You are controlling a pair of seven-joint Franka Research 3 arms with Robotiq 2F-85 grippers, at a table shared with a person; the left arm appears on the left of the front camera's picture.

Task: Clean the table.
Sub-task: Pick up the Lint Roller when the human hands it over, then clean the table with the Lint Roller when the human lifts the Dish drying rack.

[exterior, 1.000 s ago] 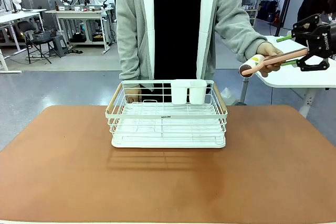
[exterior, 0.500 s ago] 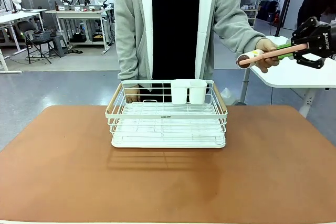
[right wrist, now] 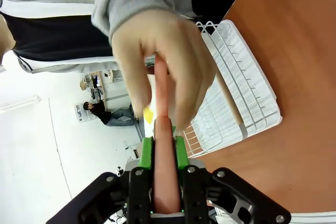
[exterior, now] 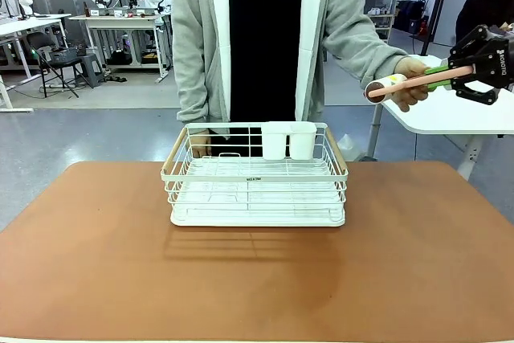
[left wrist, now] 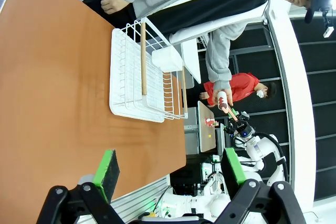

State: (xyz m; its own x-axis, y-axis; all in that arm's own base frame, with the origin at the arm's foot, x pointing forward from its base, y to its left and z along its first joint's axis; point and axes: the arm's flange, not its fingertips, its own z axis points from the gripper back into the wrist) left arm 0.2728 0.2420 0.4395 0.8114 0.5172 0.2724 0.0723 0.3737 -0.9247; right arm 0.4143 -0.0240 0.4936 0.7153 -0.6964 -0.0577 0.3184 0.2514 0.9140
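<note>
Reddish-brown desk (exterior: 257, 287) spans the front view. A white wire rack (exterior: 255, 190) stands on its far half, near the middle. A person stands behind the desk, with their other hand (exterior: 201, 144) low behind the rack's far left corner. High at the right, beyond the desk's edge, the right pincer (exterior: 444, 77) is clamped on the pink handle of a roller (exterior: 379, 88) — the person's hand (exterior: 411, 79) grips the same tool near its head.

Left wrist view: the left pincer (left wrist: 170, 174) stands wide, its green pads well apart with nothing between them. Desk and rack lie beyond, turned sideways. The held roller shows small, far off.

Right wrist view: the green pads (right wrist: 180, 153) press the pink handle from either side — the person's fingers (right wrist: 157, 66) wrap it just past them. Rack and desk lie beyond.
</note>
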